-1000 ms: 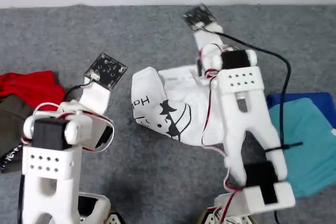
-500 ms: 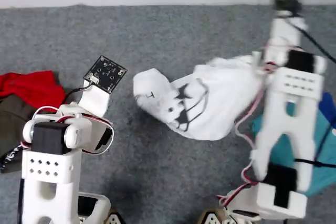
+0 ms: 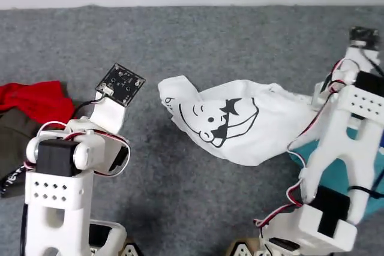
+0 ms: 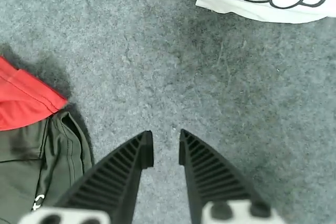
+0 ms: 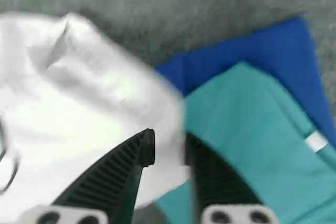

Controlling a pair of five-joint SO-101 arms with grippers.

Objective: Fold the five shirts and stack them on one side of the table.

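Dragged by the right gripper, the white shirt has swung toward the teal shirt, its clamped edge overlapping it. Left gripper hangs slightly parted and empty, well apart from teal. Looks like spreading it out; next, probably release with most of it left of teal.

My left arm and right arm are white printed plastic with black motor blocks — rows of small round holes dot the shells. Thin red and white wires loop beside the motor blocks. My left claw and right claw each have black ribbed fingers.
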